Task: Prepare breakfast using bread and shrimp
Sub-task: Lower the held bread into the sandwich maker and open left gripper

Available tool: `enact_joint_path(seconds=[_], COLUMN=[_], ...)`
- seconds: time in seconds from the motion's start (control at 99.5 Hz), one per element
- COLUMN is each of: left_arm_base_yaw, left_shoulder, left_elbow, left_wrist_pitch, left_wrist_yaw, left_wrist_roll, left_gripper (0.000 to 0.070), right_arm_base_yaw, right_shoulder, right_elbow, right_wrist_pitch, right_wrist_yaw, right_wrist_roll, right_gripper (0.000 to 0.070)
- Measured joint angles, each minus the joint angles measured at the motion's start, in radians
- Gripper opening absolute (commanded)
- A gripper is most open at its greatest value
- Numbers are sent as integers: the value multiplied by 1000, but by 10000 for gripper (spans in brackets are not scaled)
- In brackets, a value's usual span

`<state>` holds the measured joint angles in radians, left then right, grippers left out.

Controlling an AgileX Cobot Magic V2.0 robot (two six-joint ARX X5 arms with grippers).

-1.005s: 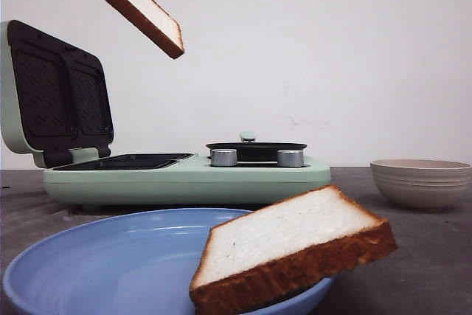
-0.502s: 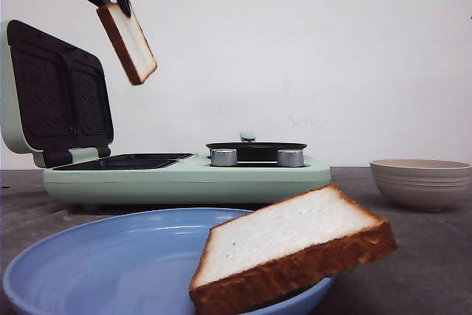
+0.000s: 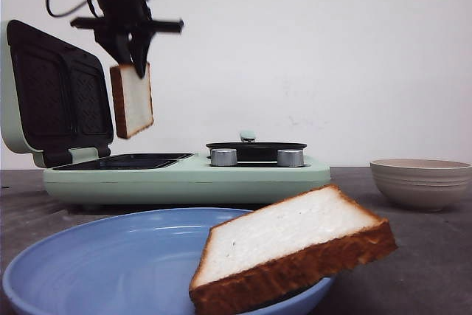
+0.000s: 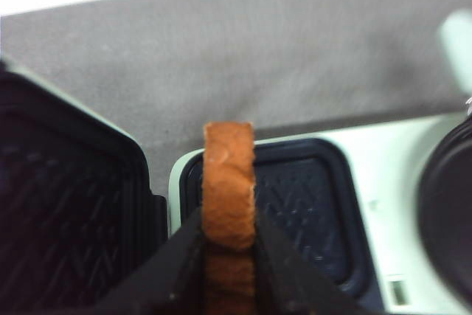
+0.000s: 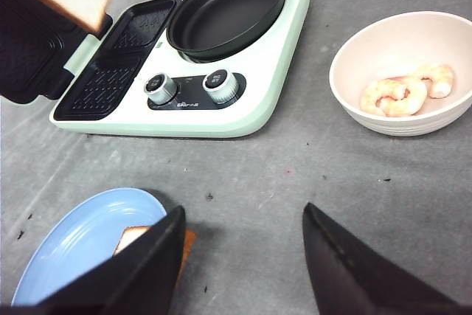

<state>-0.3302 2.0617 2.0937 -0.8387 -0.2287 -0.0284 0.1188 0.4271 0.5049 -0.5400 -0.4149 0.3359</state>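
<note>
Front view shows the left gripper (image 3: pixel 133 64) pinching one bread slice (image 3: pixel 132 99) by its top edge (it hangs upright) above the green sandwich maker (image 3: pixel 184 175). Right gripper (image 5: pixel 243 256) is spread apart. Shrimp (image 5: pixel 404 91) sit in a bowl (image 5: pixel 354 64) beside the maker.

Mint-green cooker (image 3: pixel 184 178), blue plate (image 3: pixel 88 263), beige bowl (image 3: pixel 420 182)

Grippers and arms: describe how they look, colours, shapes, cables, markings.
Left gripper is black, with a crossbar above narrow tapering fingers; a small green light glows on the arm, and a dark cable loops beside it. Right gripper shows two broad, matte black, wedge-shaped fingers. No markings are readable.
</note>
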Motion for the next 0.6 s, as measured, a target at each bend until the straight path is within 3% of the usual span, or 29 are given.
enact_joint_path(seconds=[0.271, 0.603], left_arm_base_yaw=[-23, -25], left_shoulder=[69, 94], left_elbow=[2, 3], left_wrist_pitch=[32, 80], left_wrist_yaw=[-142, -162], left_wrist_roll=[140, 191], left_gripper=[3, 3], right_arm_base_yaw=[0, 0], right_shoulder=[0, 0], right_elbow=[0, 0], right_wrist_pitch=[-10, -40], right_wrist_yaw=[0, 0], right_wrist_roll=[0, 0], right_gripper=[311, 311])
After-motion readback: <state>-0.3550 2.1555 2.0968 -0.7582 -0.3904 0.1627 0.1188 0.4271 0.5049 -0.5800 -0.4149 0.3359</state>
